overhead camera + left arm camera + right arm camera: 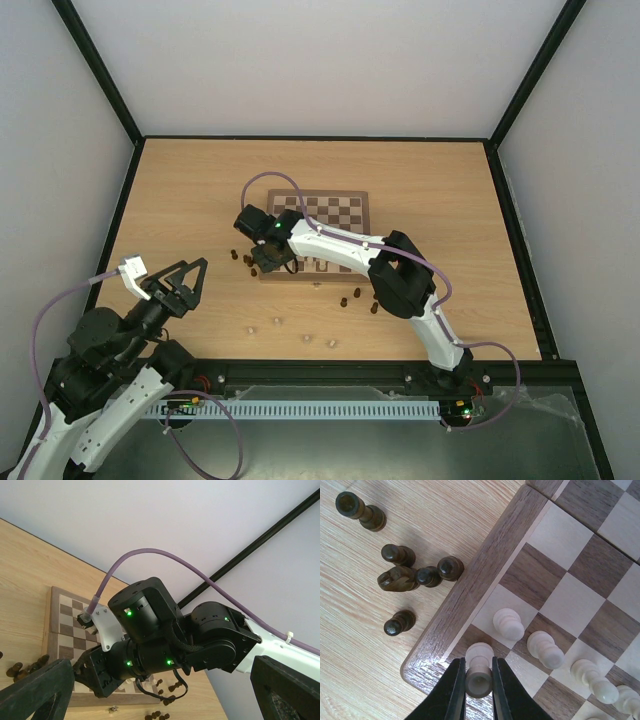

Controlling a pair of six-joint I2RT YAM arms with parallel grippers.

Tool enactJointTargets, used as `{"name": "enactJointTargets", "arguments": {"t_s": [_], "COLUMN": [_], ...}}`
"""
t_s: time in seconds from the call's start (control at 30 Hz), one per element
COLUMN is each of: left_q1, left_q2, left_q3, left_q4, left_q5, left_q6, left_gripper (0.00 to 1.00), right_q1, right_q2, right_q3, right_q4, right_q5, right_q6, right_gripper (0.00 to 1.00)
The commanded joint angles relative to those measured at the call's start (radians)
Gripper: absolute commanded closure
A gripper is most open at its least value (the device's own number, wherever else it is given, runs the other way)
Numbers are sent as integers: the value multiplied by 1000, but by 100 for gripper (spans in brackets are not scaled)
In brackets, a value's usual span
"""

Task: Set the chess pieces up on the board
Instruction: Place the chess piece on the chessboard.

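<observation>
The board [345,205] lies mid-table, and my right gripper [268,262] is over its near-left corner. In the right wrist view that gripper [479,667] is shut on a cream piece [479,681] with a hollowed top. The piece stands upright over the dark corner square [462,645]. I cannot tell whether its base touches. Four cream pawns [509,624] stand in a row on the squares beside it. Several dark pieces [415,572] lie on the table just off the board's edge. My left gripper [190,268] hovers open and empty at the near left.
Dark pieces [358,296] lie near the board's front edge, and cream pieces [330,343] are scattered closer to the arm bases. In the left wrist view the right arm's wrist [150,630] fills the middle, in front of the board [62,612].
</observation>
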Motion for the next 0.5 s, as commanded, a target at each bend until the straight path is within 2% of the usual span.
{"name": "enactJointTargets", "arguments": {"t_s": [0.0,0.47], "left_q1": [-2,-2], "left_q2": [-7,-6], "left_q3": [21,11], "left_q4": [3,8], "left_q5": [5,3], "left_q6": [15,14], "left_gripper": [1,0], "right_q1": [-9,-11], "right_q2": [20,26], "right_q3": [-1,-28], "right_q4": [-11,0], "right_q5": [-16,-39], "right_q6": [-5,-3], "right_gripper": [88,87]}}
